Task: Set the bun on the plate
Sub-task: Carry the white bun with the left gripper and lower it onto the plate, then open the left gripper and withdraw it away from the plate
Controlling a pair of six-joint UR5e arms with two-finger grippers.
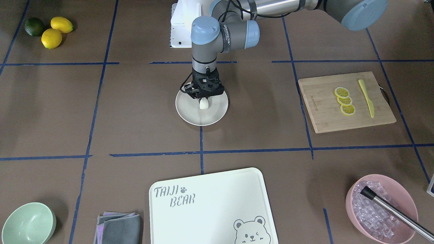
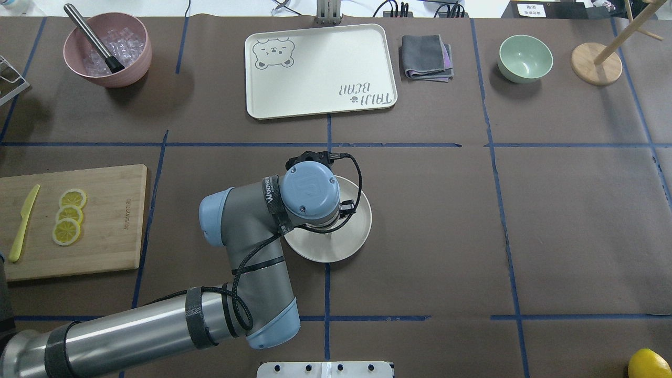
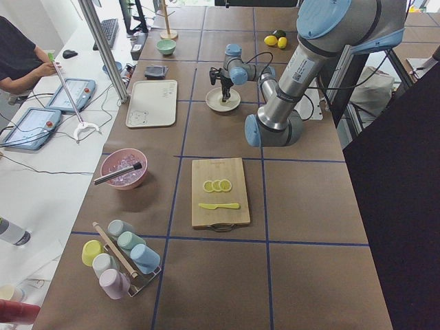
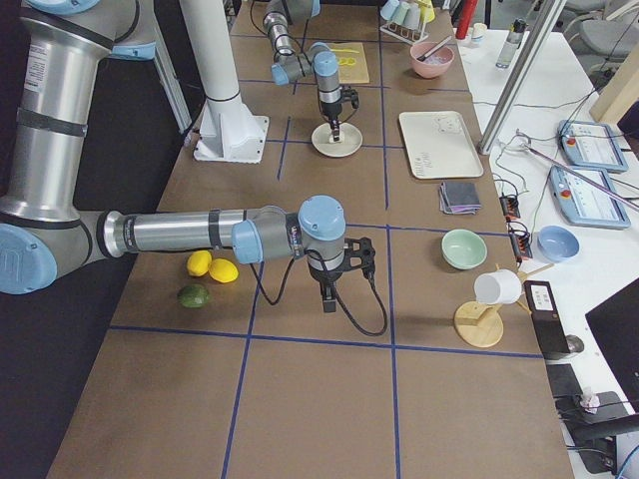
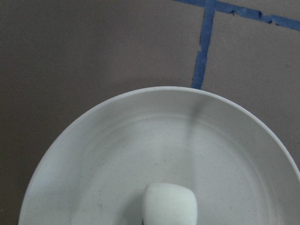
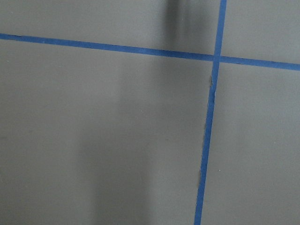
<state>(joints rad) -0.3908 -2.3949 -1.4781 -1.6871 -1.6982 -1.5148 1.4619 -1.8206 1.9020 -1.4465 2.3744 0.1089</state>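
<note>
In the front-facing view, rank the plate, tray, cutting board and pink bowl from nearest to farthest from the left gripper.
1. Plate: directly under the left gripper.
2. Tray: operators' side, across from the robot.
3. Cutting board: robot's left.
4. Pink bowl: far corner, robot's left.

A brown-covered table (image 2: 577, 220) gridded with blue tape lines (image 2: 409, 145) has a white desk (image 3: 38, 199) alongside it, carrying two tablets (image 3: 69, 94).

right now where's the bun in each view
front-facing: bun centre, on plate
overhead: hidden under the left arm
exterior left: too small to tell
exterior right: too small to tell
left wrist: bottom centre
right wrist: not in it
shared landmark: plate
</note>
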